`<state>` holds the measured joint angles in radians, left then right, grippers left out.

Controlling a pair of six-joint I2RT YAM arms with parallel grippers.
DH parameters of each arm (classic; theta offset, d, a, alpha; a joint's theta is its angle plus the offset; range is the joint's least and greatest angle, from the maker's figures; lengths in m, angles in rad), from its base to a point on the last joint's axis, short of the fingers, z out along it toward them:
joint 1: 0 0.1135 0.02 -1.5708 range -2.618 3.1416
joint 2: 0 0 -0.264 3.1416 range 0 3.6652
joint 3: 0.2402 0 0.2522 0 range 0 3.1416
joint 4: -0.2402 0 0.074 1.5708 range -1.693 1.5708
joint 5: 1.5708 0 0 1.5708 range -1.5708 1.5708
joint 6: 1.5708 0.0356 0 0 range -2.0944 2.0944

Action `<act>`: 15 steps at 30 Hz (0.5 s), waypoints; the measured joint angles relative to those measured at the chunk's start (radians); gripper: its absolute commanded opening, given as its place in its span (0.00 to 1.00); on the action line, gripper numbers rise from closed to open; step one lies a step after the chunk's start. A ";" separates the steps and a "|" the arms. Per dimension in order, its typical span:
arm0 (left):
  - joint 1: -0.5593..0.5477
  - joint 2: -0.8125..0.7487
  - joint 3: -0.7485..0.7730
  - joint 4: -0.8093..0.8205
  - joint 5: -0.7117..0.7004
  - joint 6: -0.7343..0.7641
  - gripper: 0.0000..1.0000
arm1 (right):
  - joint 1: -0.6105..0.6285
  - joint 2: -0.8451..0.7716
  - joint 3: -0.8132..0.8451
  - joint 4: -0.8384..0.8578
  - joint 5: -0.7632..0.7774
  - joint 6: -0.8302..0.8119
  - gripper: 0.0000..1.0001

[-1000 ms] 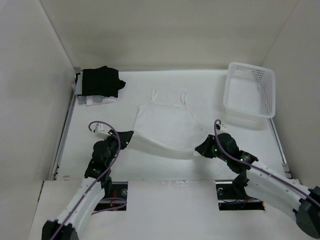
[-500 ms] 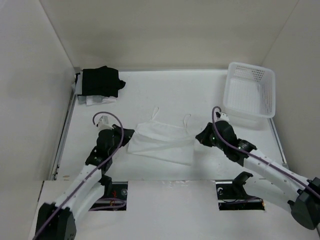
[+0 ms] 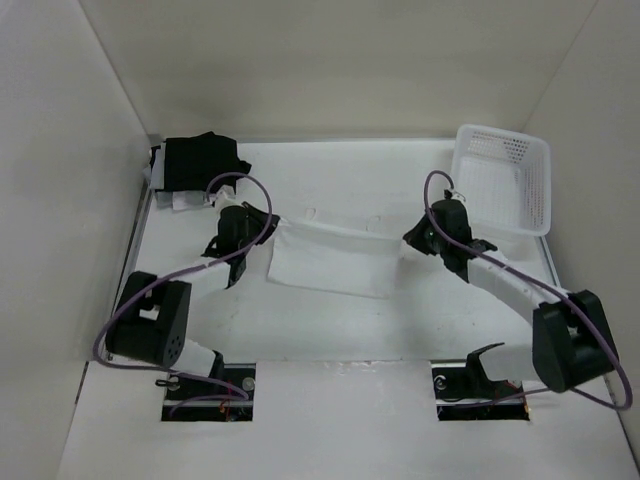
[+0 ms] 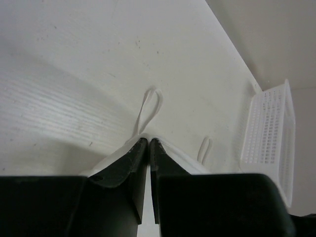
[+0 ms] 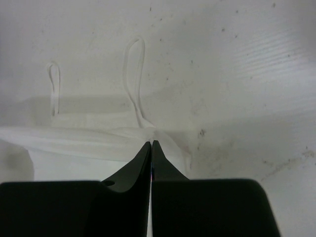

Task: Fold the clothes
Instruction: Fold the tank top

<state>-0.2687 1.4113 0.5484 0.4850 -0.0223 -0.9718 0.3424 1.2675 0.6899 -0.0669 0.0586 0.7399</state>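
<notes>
The clothes [image 3: 325, 258] lie as a flat band on the table [image 3: 330, 320] left of the white basket [image 3: 500, 180], lower edge doubled over toward the string loops [image 5: 134, 74], so the first fold looks nearly laid. The left gripper [image 3: 266, 226], at the band's end far from the basket, and the right gripper [image 3: 408, 240], at the end nearest the basket, each have jaws pressed together on a pinch of white fabric. Next, I judge, both corners need setting down level with the strap edge and releasing together, so the thin cloth does not drag back.
</notes>
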 measured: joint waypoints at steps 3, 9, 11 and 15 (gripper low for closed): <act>0.001 0.127 0.075 0.045 -0.009 -0.001 0.06 | -0.027 0.126 0.069 0.040 -0.006 -0.003 0.03; 0.013 0.386 0.227 0.101 -0.010 -0.014 0.28 | -0.054 0.336 0.190 0.098 0.013 0.002 0.33; 0.013 0.403 0.224 0.102 -0.012 -0.024 0.37 | -0.053 0.349 0.197 0.100 0.025 0.000 0.44; 0.010 0.329 0.160 0.114 -0.042 -0.030 0.45 | 0.001 0.292 0.181 0.114 0.069 -0.012 0.53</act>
<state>-0.2592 1.7401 0.7086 0.5987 -0.0639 -1.0016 0.3435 1.5597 0.8707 0.0471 0.1272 0.7277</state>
